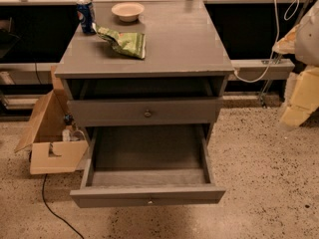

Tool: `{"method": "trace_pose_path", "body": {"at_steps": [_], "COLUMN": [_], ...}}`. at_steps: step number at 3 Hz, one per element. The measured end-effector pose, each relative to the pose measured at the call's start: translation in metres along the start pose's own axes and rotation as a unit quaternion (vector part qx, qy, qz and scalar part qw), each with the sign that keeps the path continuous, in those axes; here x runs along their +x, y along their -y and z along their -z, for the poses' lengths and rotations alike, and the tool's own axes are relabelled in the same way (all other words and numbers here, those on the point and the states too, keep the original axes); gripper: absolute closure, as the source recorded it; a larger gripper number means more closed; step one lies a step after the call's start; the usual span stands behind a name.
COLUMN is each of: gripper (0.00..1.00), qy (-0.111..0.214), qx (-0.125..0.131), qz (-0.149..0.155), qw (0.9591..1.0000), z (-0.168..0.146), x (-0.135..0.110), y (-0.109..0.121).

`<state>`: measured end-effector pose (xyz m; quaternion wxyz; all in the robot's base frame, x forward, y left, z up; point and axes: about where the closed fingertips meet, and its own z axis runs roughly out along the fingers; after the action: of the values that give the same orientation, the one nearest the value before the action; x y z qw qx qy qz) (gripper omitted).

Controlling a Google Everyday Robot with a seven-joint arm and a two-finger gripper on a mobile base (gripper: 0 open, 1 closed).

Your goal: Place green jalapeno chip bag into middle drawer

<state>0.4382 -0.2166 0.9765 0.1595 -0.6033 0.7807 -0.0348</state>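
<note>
The green jalapeno chip bag [124, 43] lies crumpled on the grey cabinet top [189, 44], left of the middle, next to a blue soda can [85, 15]. The middle drawer [147, 195] is pulled far out toward me, and its inside shows nothing in it. My gripper [295, 114] is a pale yellowish shape at the right edge of the camera view. It hangs beside the cabinet at a height above its top, well away from the bag and touching nothing.
A pale bowl [127, 11] stands at the back of the top. The upper drawer [147, 112] with its knob is shut. An open cardboard box [47, 133] sits on the floor to the left, with a black cable [55, 213] near it. A white cable [273, 39] hangs at the right.
</note>
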Motion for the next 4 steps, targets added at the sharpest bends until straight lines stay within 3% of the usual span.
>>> {"method": "trace_pose_path", "body": {"at_steps": [1, 2, 3, 4], "gripper": [0.00, 0.00, 0.00, 0.00], "qy": [0.000, 0.027, 0.096, 0.174], "qx": [0.000, 0.018, 0.051, 0.081], "qz": [0.000, -0.003, -0.020, -0.061], "qw": [1.0000, 0.9995, 0.9939, 0.9794], "z": [0.000, -0.006, -0.023, -0.038], "x": [0.000, -0.016, -0.058, -0.097], "y": [0.000, 0.023, 0.079, 0.127]}}
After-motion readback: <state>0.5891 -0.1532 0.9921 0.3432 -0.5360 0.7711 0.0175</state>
